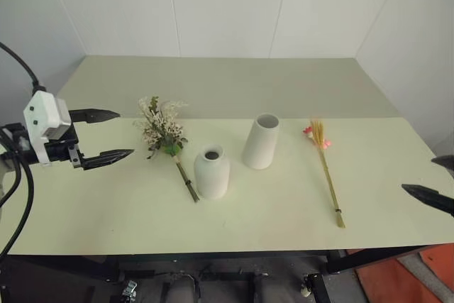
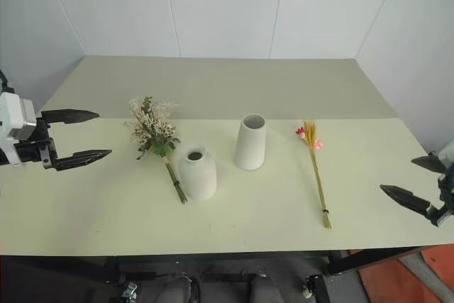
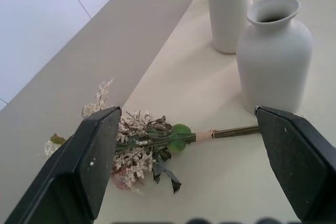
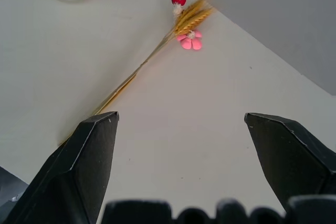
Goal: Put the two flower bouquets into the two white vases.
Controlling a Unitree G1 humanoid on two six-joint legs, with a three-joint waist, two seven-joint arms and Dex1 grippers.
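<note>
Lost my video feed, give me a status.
Left tool and right tool open, empty. Bushy bouquet and slender bouquet lie flat on table. Short vase, tall vase upright, empty. Nothing blocking.

On the pale green table (image 1: 284, 211) in front of me, four things lie in a row. Furthest left, the bushy bunch of cream-white sprigs and green leaves (image 1: 162, 129) lies flat, stem toward me, its end just beside the short rounded white ceramic vase (image 1: 211, 172). That vase stands upright, left of and nearer me than the taller tapered white vase (image 1: 261, 142), also upright. Right of both, apart from them, the slender stem with orange wheat-like plume (image 1: 325, 169) lies flat, blossoms away from me. My left gripper (image 1: 103, 135) hangs left of the bunch, my right gripper (image 2: 415, 182) at the table's right edge.
</note>
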